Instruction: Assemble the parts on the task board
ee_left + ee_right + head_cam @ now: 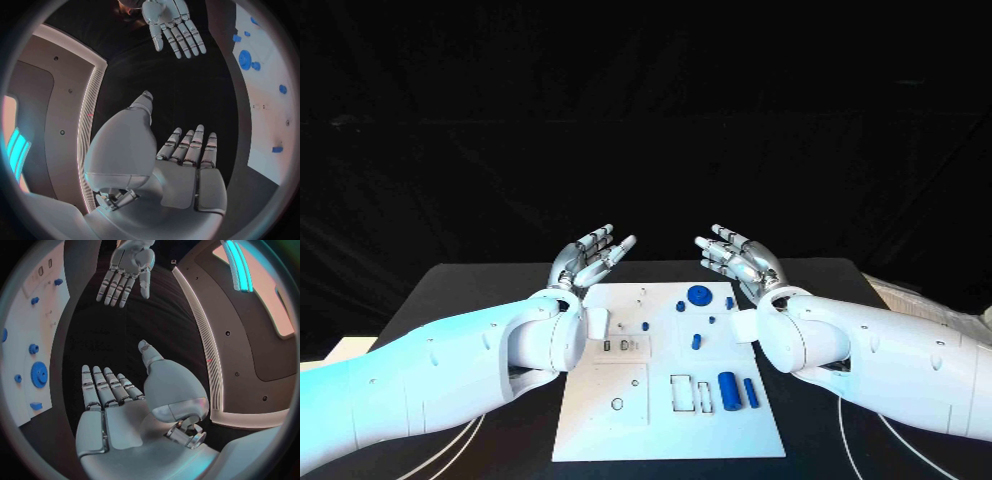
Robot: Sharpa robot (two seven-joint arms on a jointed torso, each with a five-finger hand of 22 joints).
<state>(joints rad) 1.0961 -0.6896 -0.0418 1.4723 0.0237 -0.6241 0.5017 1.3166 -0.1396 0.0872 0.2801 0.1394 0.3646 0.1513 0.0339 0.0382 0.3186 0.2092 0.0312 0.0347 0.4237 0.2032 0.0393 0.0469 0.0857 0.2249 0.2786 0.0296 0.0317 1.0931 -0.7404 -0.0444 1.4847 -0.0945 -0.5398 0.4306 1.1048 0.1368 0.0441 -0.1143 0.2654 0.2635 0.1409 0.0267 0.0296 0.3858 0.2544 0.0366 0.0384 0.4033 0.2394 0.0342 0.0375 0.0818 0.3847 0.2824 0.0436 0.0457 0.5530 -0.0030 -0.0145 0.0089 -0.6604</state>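
A black table [473, 290] fills the lower half of the head view, its far edge running straight across. Behind it hangs a black curtain [646, 110], creased in faint horizontal folds, covering the whole backdrop. Thin white cables [870, 430] curve over the tabletop near the front on both sides. At the right edge, just past the table, lies something pale and crumpled [913, 298]; what it is cannot be told. A pale flat surface [351, 348] shows beside the table's left edge.

White task board [596, 425] with blue parts [700, 294] at the frame's centre; silver hands, white arms [430, 375]; black table [459, 285].
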